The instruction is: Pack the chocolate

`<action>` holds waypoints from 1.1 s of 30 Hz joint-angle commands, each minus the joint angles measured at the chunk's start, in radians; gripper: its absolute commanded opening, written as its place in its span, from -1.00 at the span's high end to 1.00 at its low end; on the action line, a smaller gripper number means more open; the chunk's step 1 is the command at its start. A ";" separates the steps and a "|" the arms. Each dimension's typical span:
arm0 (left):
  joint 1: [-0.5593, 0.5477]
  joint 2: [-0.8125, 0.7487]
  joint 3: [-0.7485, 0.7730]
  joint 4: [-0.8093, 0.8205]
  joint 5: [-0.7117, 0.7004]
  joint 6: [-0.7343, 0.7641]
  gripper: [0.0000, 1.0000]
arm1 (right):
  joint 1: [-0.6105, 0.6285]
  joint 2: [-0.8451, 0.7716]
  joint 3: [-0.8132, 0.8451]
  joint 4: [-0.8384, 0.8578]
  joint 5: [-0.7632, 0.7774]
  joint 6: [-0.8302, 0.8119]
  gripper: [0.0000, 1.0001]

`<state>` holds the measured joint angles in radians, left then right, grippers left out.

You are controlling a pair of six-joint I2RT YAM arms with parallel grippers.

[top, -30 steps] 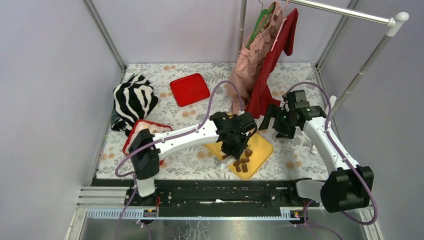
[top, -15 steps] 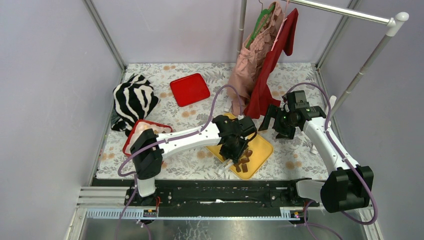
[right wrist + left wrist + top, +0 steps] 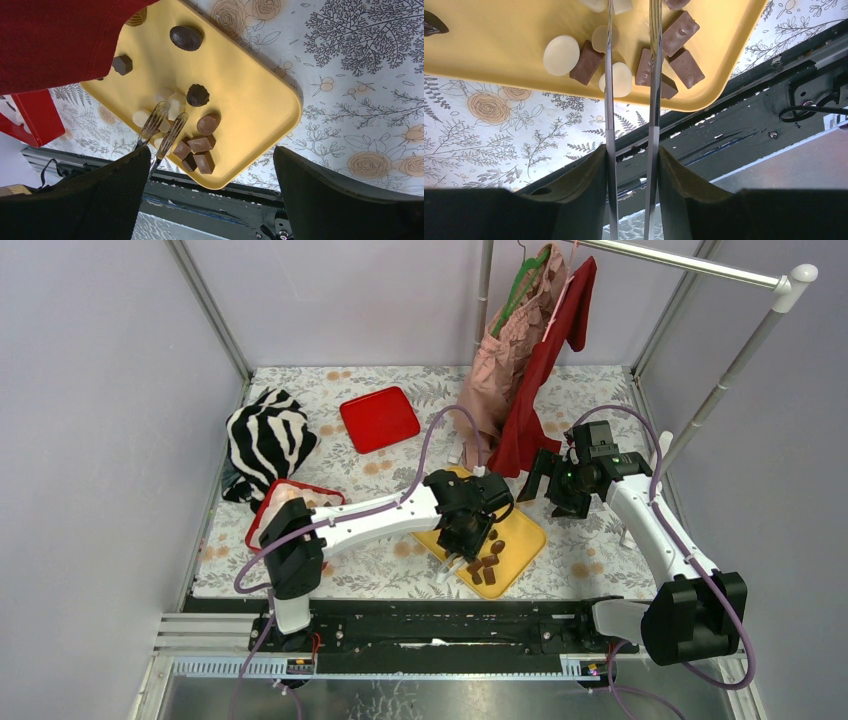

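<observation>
The chocolate [image 3: 485, 565], dark brown, tan and cream pieces, lies on a yellow tray [image 3: 525, 525]. My left gripper [image 3: 466, 536] is shut on metal tongs [image 3: 610, 100] and hangs over the tray's near part. The tong blades straddle cream pieces [image 3: 621, 80] and brown bars [image 3: 680, 32]; their tips run out of the left wrist view. In the right wrist view the tong tips [image 3: 165, 120] sit by cream pieces [image 3: 175, 105]; I cannot tell whether one is pinched. My right gripper [image 3: 545, 485] is open and empty above the table, just off the tray's far right side.
A red square lid [image 3: 378, 418] lies at the back. A red box [image 3: 290, 495] sits at the left, partly under my left arm. A zebra cloth [image 3: 265, 440] lies at the far left. Pink and red clothes [image 3: 530, 350] hang from a rack over the tray's far corner.
My left gripper with the tongs has shifted slightly left over the tray. The right arm has not moved.
</observation>
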<state>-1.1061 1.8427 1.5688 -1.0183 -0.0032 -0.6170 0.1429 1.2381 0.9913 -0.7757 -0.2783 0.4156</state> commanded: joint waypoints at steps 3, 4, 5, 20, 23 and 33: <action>-0.008 -0.044 0.020 0.035 -0.056 -0.028 0.12 | -0.003 -0.016 0.013 0.002 0.000 -0.002 -1.00; -0.008 -0.046 0.020 0.036 -0.064 -0.032 0.12 | -0.003 -0.014 0.015 0.001 0.000 -0.003 -1.00; -0.008 -0.052 0.018 0.043 -0.069 -0.039 0.12 | -0.002 -0.014 0.015 0.001 0.000 -0.003 -1.00; -0.008 0.003 -0.014 0.032 -0.026 -0.051 0.10 | -0.002 -0.008 0.008 0.001 0.002 -0.003 -1.00; -0.008 0.014 -0.015 0.035 -0.007 -0.048 0.10 | -0.003 -0.006 0.010 0.002 0.000 -0.003 -1.00; -0.008 0.038 -0.015 0.031 -0.001 -0.034 0.15 | -0.003 -0.003 0.009 0.001 0.001 -0.003 -1.00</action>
<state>-1.1065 1.8774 1.5581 -1.0092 -0.0128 -0.6559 0.1429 1.2385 0.9913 -0.7757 -0.2787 0.4156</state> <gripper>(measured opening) 0.447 0.995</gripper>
